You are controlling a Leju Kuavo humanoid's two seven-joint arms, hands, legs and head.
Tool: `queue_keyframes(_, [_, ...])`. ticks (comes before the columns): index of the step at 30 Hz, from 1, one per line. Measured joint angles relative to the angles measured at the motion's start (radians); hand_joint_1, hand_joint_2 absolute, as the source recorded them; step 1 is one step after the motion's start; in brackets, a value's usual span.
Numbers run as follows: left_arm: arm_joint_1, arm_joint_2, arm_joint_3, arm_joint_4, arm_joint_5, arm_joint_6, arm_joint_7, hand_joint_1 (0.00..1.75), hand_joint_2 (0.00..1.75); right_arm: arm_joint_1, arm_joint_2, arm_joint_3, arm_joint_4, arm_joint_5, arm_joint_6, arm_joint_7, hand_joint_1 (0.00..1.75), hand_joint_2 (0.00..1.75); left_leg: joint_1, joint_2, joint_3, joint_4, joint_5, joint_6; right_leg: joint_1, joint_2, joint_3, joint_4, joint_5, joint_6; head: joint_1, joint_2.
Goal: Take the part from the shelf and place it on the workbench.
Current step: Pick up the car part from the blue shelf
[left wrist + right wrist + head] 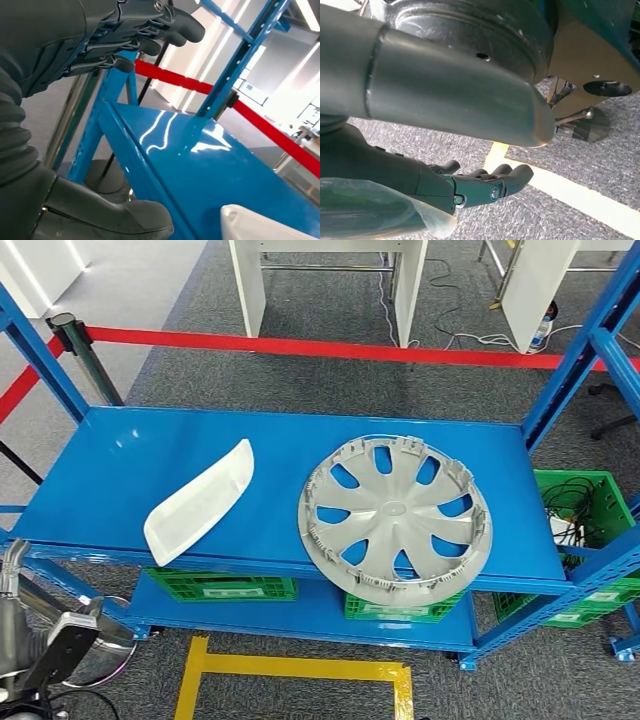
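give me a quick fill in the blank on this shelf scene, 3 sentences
1. The grey wheel cover lies on the ____ shelf.
2. The white part lies to the ____ of the wheel cover in the head view.
3. The crates under the shelf are ____.

Missing words: blue; left; green

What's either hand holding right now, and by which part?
Nothing. Left hand is open beside the shelf; right hand hangs empty over the floor.

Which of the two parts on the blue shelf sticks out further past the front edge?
The round grey wheel cover, on the right: its near rim overhangs the shelf's front edge. The long white part on the left sticks out only slightly past it.
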Motion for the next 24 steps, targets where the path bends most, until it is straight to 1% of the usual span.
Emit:
queue_keyframes(15, [-0.017,0.0,0.016,0.052,-0.019,-0.005,0.003,0.0,1.75,-0.001,-0.004,0.009,0.0,0.004,0.0,0.002,0.0,0.0,0.0,0.0,0.0,0.0,0.0,0.0,0.0,0.0,0.0,0.0,0.0,0.0,0.0,0.0])
queue_keyframes(24, [-0.092,0.0,0.002,0.192,-0.117,0.016,0.037,0.0,1.75,-0.004,-0.011,0.024,0.0,0.019,0.003,0.01,0.0,0.0,0.0,0.0,0.0,0.001,0.0,0.0,0.0,0.0,0.0,0.0,0.001,0.001,0.0,0.0])
